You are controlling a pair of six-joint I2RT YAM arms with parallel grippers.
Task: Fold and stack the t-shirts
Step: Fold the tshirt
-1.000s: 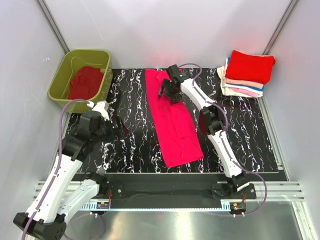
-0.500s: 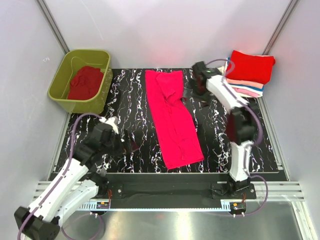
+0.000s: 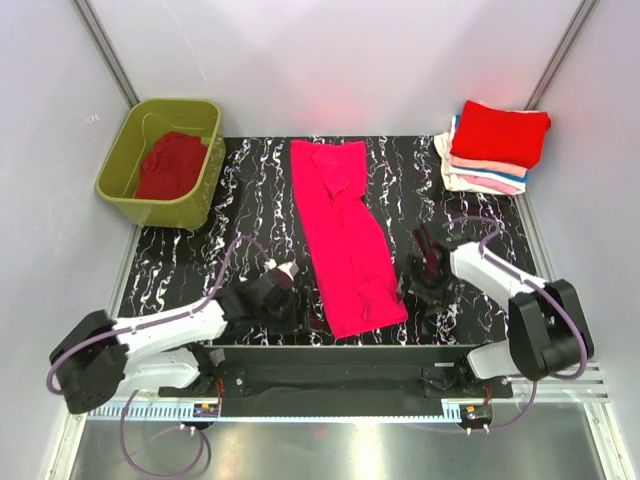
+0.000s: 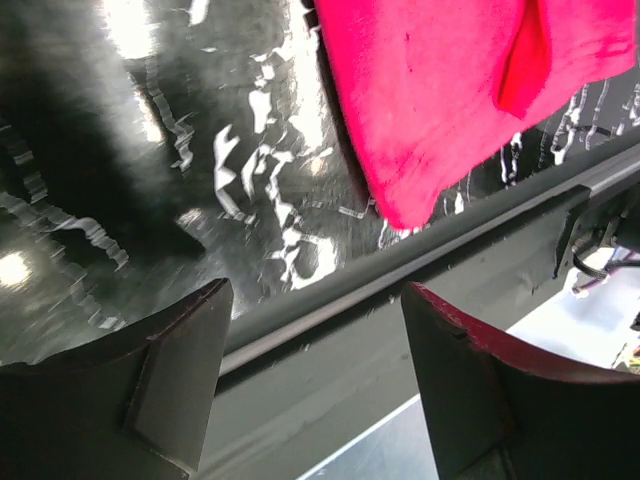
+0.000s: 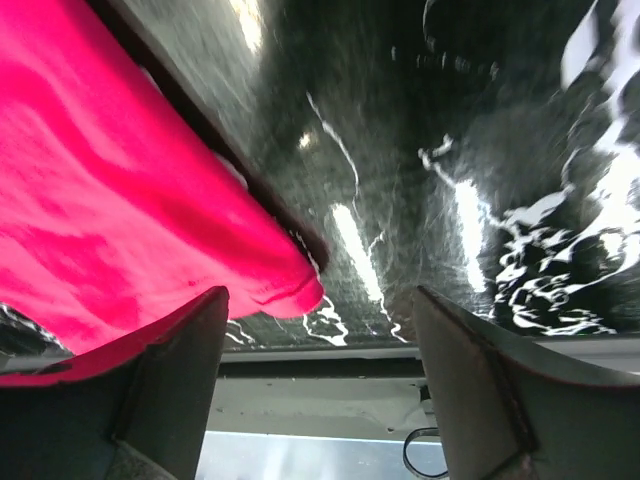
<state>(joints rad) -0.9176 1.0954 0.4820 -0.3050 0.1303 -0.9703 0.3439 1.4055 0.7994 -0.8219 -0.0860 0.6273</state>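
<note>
Left gripper [image 3: 290, 304] and right gripper [image 3: 410, 290] are both open and empty. I judge that a low approach may snag only one cloth layer or push the hem, skewing the fold. Magenta t-shirt [image 3: 345, 235] lies lengthwise on the surface [image 3: 480, 225], its near corners just inside each gripper, not yet touched.

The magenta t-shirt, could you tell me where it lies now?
In the top view the magenta t-shirt lies centrally, its near end between the left end effector and right end effector.
</note>
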